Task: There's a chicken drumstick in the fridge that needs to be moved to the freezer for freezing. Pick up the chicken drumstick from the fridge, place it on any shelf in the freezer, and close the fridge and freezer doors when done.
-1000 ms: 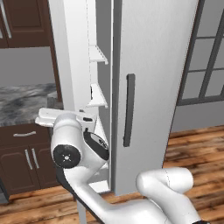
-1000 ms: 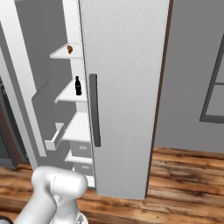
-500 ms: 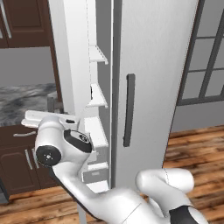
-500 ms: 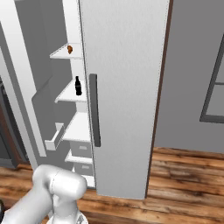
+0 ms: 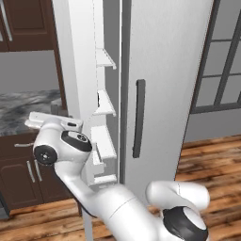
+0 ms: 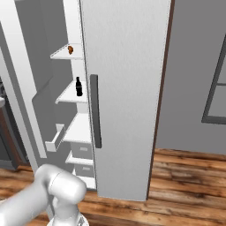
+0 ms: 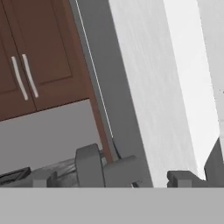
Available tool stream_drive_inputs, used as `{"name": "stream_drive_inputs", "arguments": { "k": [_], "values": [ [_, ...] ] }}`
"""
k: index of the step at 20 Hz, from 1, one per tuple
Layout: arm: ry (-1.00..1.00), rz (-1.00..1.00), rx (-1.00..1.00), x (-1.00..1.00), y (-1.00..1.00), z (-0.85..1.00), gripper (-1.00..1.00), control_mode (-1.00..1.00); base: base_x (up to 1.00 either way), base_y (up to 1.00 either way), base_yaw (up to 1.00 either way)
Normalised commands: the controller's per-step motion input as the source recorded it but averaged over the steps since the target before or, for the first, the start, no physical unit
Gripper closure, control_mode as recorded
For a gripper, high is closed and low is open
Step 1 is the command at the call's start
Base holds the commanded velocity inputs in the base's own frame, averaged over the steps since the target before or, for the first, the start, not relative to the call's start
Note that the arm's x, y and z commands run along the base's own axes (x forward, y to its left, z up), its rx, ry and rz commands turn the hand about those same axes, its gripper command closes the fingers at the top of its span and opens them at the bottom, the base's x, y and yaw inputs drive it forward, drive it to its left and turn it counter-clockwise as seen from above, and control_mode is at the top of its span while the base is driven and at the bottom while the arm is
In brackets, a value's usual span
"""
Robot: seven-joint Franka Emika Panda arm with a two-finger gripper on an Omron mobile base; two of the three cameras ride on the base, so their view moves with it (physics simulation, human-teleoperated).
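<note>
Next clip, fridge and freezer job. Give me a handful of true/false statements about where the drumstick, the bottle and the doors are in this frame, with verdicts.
1. The chicken drumstick lies on the top visible shelf of the open compartment. True.
2. A dark bottle stands on the shelf below the drumstick. True.
3. The drumstick is held in the gripper. False: it sits on the shelf, apart from the arm.
4. The door with the dark bar handle is swung wide open. False: that door is closed.
5. The bottle lies on its side. False: it stands upright.
6. The floor is wooden planks. True.
</note>
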Motion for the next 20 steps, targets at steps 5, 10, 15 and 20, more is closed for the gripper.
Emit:
{"name": "stream_drive_inputs", "arguments": {
  "k": [5, 10, 15, 20],
  "values": [
    [0.0, -0.08, 0.0, 0.6, 0.0, -0.18, -1.0, -1.0, 0.0, 0.0, 0.0],
    [0.0, -0.08, 0.0, 0.36, -0.04, -0.11, -1.0, -1.0, 0.0, 0.0, 0.0],
    [0.0, -0.09, 0.0, 0.36, -0.21, -0.02, -1.0, -1.0, 0.0, 0.0, 0.0],
    [0.0, -0.13, 0.11, 0.94, -0.93, 0.0, -1.0, -1.0, 0.0, 0.0, 0.0]
  ]
}}
